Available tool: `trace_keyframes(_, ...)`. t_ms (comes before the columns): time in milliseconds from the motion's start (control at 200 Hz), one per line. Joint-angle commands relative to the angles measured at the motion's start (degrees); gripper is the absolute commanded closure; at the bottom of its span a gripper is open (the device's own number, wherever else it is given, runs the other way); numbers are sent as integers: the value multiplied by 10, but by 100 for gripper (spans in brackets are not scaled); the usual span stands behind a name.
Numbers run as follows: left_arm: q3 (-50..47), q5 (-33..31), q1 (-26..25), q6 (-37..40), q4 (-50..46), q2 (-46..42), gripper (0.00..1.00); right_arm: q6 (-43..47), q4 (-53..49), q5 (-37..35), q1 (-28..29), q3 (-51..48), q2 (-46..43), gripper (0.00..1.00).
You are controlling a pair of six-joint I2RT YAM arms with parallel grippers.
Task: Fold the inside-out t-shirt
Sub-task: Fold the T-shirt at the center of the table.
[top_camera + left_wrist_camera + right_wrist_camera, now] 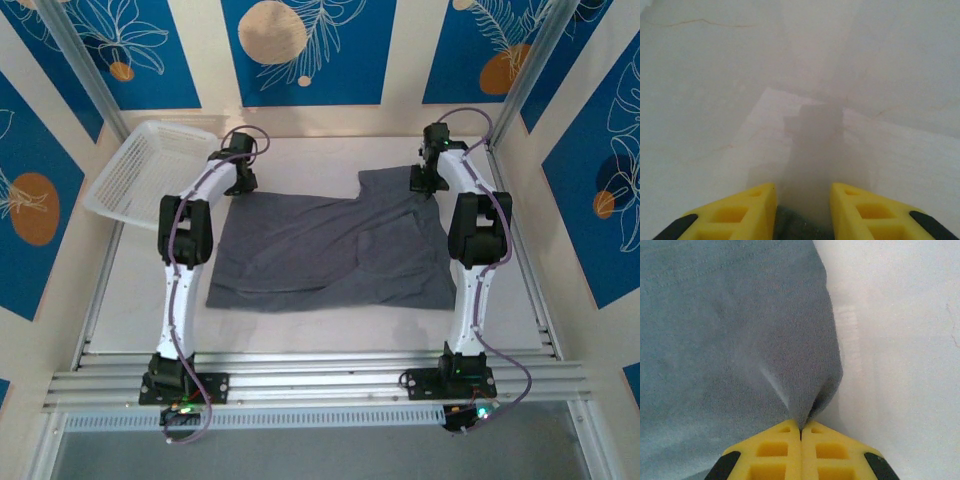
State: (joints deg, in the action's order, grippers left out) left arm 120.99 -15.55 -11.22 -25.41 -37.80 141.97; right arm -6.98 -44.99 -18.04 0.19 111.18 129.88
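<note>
t-shirt (330, 250) flat on table (330, 330), long axis left-right, far edge under both wrists. right gripper (800, 432) pinched tight on far-right edge. left gripper (802, 194) at far-left corner, jaws partway apart, bit of cloth between, can't tell if gripped.

Illumination is bright, even and diffuse, coming from overhead. In the top external view the white table (330, 330) carries only faint shadows beside the arms, and detail is slightly soft. In the left wrist view a soft grey shadow rises from 6 o'clock to centre; contrast is low and hazy. In the right wrist view the grey t-shirt (730, 340) weave is sharp, and the surface at 3 o'clock is nearly overexposed.
</note>
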Motion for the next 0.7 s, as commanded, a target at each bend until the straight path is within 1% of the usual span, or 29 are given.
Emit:
trace_keyframes(0,-16,36,6,2,-15,3,56,-7,-16,2,3,25,8,100)
trace_keyframes(145,-20,29,5,3,-25,6,56,-6,-19,0,4,31,10,100)
trace_keyframes(185,-22,29,5,3,-28,7,59,-6,-19,1,4,32,9,100)
trace_keyframes(265,-30,32,5,0,-24,5,72,-7,-19,0,5,33,10,100)
trace_keyframes(335,-30,34,5,-2,-23,4,89,-11,-19,-1,4,34,12,100)
trace_keyframes(390,-31,32,6,-3,-22,0,100,-13,-19,-1,4,36,14,100)
trace_keyframes(550,-34,10,15,-8,-28,-26,100,-23,-19,-6,-3,34,22,100)
trace_keyframes(695,-81,7,32,-14,-9,-71,100,-24,-19,-4,-22,26,23,100)
